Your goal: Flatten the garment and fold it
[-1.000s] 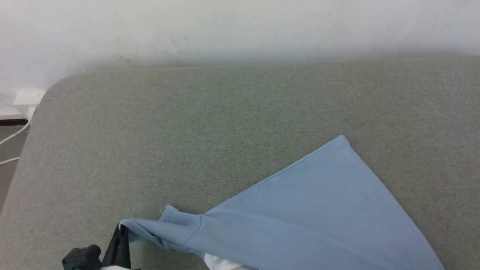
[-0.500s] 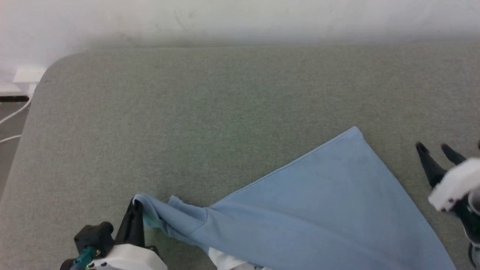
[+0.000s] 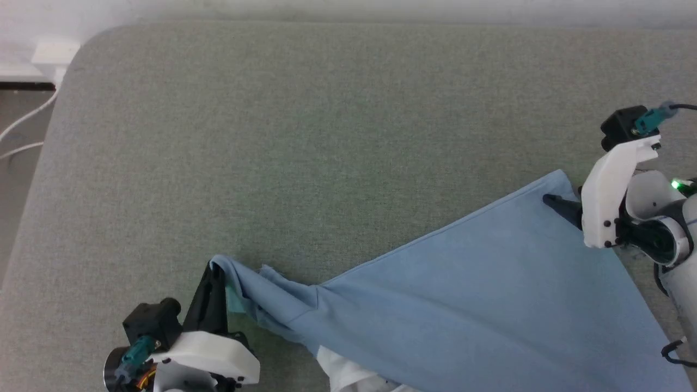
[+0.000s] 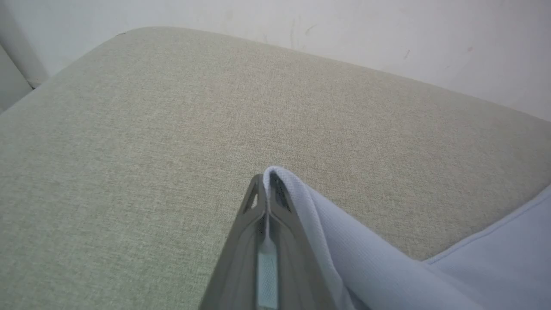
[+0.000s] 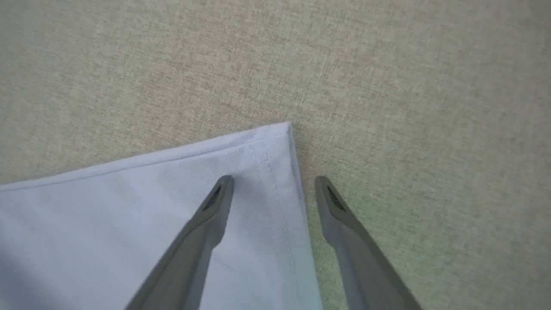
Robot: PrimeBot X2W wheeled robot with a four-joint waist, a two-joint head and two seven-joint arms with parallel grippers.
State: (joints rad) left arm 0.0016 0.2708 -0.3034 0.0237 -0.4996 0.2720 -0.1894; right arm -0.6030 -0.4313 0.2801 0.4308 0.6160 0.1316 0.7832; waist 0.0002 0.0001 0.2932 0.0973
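The garment (image 3: 463, 305), a light blue polo shirt, lies across the lower right of the grey-green cushion, with a bit of white cloth (image 3: 348, 375) showing under its lower edge. My left gripper (image 3: 213, 272) is shut on a bunched corner of the garment (image 4: 292, 202) at the lower left. My right gripper (image 5: 273, 183) is open above the garment's far right hemmed corner (image 5: 275, 142), one finger over the cloth and the other over the bare cushion. In the head view that gripper's dark fingertip (image 3: 552, 200) rests by the same corner (image 3: 558, 179).
The grey-green cushion (image 3: 305, 136) spreads wide to the left and toward the far side, with a rounded corner at the upper left. Beyond it are a white wall (image 4: 387, 26), a white box (image 3: 52, 51) and white cables (image 3: 24, 117) on the floor.
The head camera has tilted down, shifting the whole picture. My right gripper has come in from the right to the garment's far corner and opened wider. The left grip holds the same bunched corner.
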